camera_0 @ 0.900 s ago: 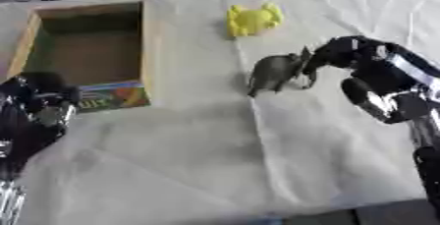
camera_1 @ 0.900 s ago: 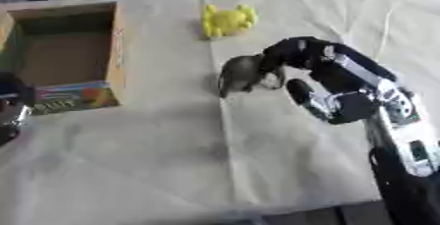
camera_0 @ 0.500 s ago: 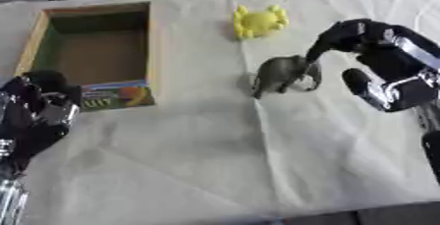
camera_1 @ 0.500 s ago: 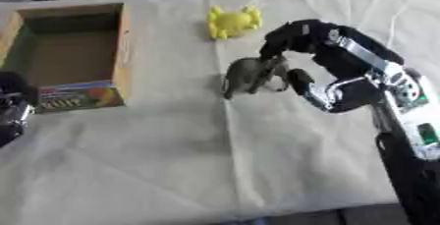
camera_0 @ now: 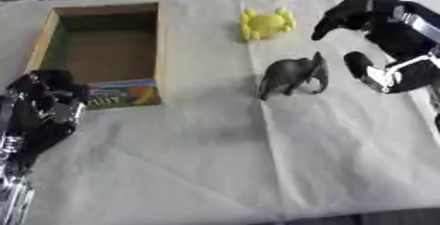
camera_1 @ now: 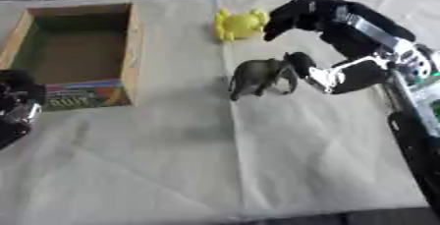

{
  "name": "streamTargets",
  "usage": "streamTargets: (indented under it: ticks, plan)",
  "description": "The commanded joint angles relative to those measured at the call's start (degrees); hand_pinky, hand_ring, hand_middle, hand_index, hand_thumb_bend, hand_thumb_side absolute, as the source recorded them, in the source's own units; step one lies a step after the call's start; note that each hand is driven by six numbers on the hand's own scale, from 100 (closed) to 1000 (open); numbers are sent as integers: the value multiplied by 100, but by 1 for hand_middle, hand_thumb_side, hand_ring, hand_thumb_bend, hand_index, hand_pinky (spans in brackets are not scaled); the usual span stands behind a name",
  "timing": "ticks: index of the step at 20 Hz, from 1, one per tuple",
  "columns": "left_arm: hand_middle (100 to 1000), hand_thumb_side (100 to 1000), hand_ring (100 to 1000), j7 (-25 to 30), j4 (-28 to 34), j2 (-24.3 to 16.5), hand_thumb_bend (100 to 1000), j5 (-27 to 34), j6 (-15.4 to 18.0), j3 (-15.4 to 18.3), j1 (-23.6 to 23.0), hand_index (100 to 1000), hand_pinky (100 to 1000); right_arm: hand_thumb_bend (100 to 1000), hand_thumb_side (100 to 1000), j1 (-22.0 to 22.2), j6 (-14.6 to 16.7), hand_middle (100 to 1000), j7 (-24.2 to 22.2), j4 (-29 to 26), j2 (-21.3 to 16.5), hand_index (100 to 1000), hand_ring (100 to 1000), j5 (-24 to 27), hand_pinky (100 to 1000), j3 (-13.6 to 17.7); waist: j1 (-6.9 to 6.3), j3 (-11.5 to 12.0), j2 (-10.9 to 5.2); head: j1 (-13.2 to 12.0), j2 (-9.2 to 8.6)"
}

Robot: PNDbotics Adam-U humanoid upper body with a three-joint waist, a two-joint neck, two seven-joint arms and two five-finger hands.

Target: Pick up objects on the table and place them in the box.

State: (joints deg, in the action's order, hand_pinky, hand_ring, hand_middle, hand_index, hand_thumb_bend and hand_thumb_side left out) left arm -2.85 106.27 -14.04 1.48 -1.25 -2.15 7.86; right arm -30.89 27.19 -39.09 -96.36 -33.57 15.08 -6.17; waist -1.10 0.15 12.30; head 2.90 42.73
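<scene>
**Grey elephant stands free on the tabletop, right hand arched higher up**

The grey elephant figure (camera_0: 292,75) stands upright near the middle of the cloth-covered tabletop (camera_0: 215,170), on its own feet, with nothing gripping it. Beyond it, toward the far edge, lies a yellow toy (camera_0: 266,23), well apart from the elephant and also untouched.

The right hand (camera_1: 343,47) hangs above and to the right of the elephant. Its fingers (camera_1: 288,15) curve forward and down in an open arch, their tips well above the tabletop, while the thumb (camera_1: 302,67) hangs higher than the elephant, clear of its head. The fingers are apart and clasp nothing.

To the left sits the open box (camera_0: 103,54), a wooden-sided tray with a colourful printed label on its near wall; nothing shows inside it. The left hand (camera_0: 43,111) rests at the lower left, just in front of the box's near corner, its dark fingers curled inward and empty.
</scene>
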Motion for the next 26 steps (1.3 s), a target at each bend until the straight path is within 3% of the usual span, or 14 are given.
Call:
streamTargets:
  ticks: [1,6,12,16,21,26]
  plan:
    - [572,100,628,4,46,-98,329,19,10,18,13,651,530,100,156,-255,899,745,-605,213,-318,890,752,-133,786,-113,22,16,-116,-40,4]
    - [572,100,628,10,41,-114,330,18,9,12,3,651,530,100,157,-599,1389,755,-696,653,-440,897,760,-426,794,-373,37,36,-136,-66,8]
    - [571,100,628,24,35,-127,331,17,7,2,-7,651,531,100,235,-998,1927,767,-850,1236,-508,905,773,-834,803,-684,60,66,-155,-83,11]
    - [571,100,628,31,29,-132,331,15,6,-4,-12,651,531,100,334,-1198,2229,783,-1001,1575,-498,916,788,-1106,816,-846,73,73,-161,-85,21]
    - [571,100,628,33,26,-136,332,16,6,-6,-16,651,531,100,606,-1353,2457,874,-1268,1871,-456,945,863,-1597,873,-1010,79,77,-166,-90,25]
    - [571,100,628,36,24,-137,332,17,5,-7,-26,651,531,100,724,-1434,2477,885,-1287,1978,-394,950,875,-2373,883,-1156,82,82,-175,-87,29]
